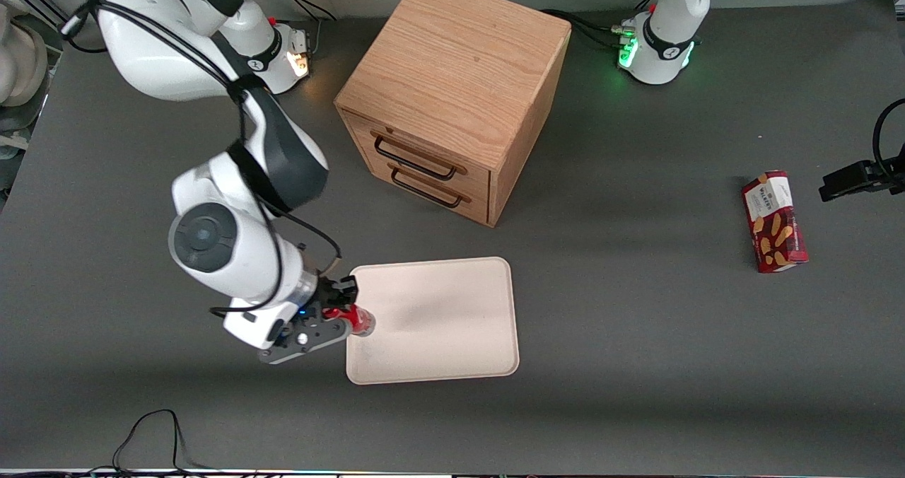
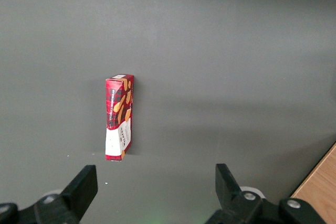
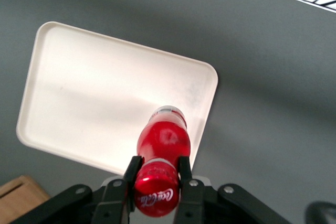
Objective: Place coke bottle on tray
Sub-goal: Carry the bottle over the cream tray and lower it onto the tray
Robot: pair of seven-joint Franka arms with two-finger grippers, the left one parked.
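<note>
My right gripper [image 1: 344,308] is shut on the coke bottle [image 1: 359,320], a tiny red bottle with a red cap. It holds the bottle above the edge of the cream-white tray [image 1: 452,315] at the tray's working-arm end. In the right wrist view the black fingers [image 3: 131,170] clamp the bottle [image 3: 161,142] just under its cap, and the bottle's clear base points down over the tray [image 3: 94,93] near one rounded corner.
A wooden drawer cabinet [image 1: 452,96] with two black handles stands farther from the front camera than the tray. A red snack box [image 1: 774,221] lies toward the parked arm's end of the table; it also shows in the left wrist view [image 2: 119,116].
</note>
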